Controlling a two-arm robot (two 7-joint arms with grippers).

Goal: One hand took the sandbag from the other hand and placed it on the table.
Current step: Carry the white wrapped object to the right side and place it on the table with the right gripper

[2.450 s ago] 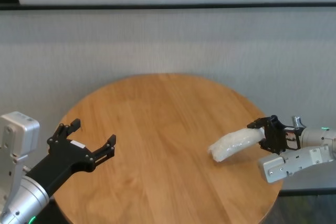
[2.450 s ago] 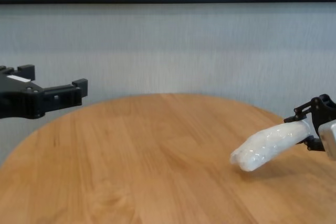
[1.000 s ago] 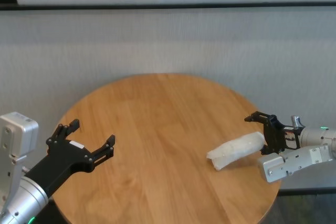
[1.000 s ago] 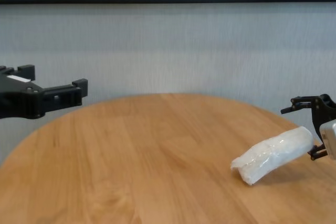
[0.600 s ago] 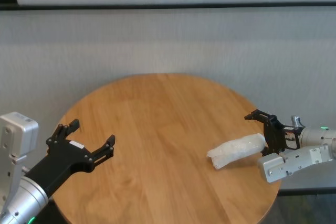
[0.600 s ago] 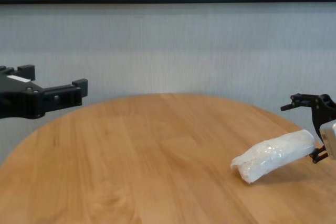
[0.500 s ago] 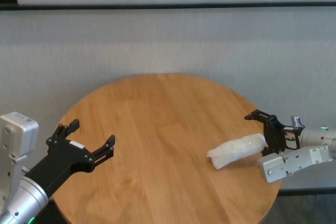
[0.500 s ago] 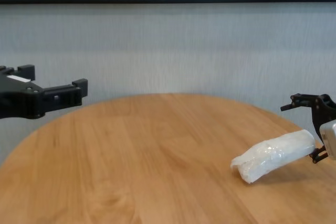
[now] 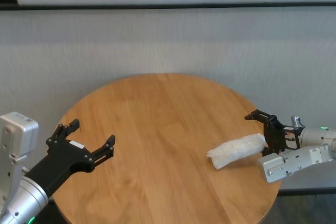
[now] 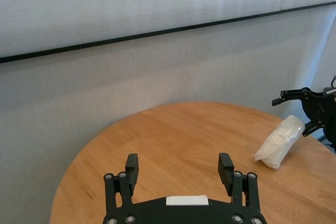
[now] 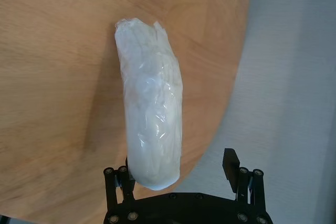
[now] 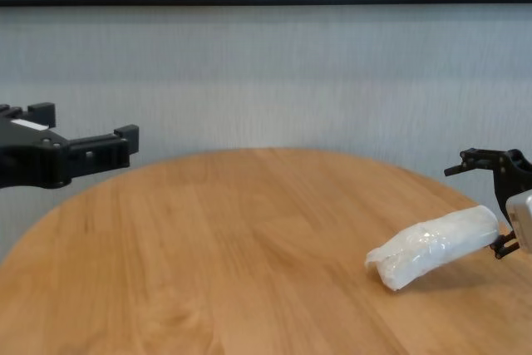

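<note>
The white sandbag (image 9: 236, 150) lies on the round wooden table (image 9: 157, 124) near its right edge, its right end slightly raised. My right gripper (image 9: 258, 136), the skeletal one, is open around that raised end; in the right wrist view the sandbag (image 11: 151, 124) leans on one finger while the other finger stands apart. It also shows in the chest view (image 12: 432, 247). My left gripper (image 9: 93, 132), the flat one with the white sticker, is open and empty above the table's left edge, far from the bag.
A grey wall with a black strip (image 12: 266, 1) stands behind the table. The table's right edge (image 11: 226, 93) runs just beside the bag and under the right gripper. Bare tabletop (image 12: 208, 255) lies between the two grippers.
The right gripper was shut on the sandbag above the table; it has opened and the bag has dropped onto the wood. Nothing has moved in the last half second. The left arm stayed still.
</note>
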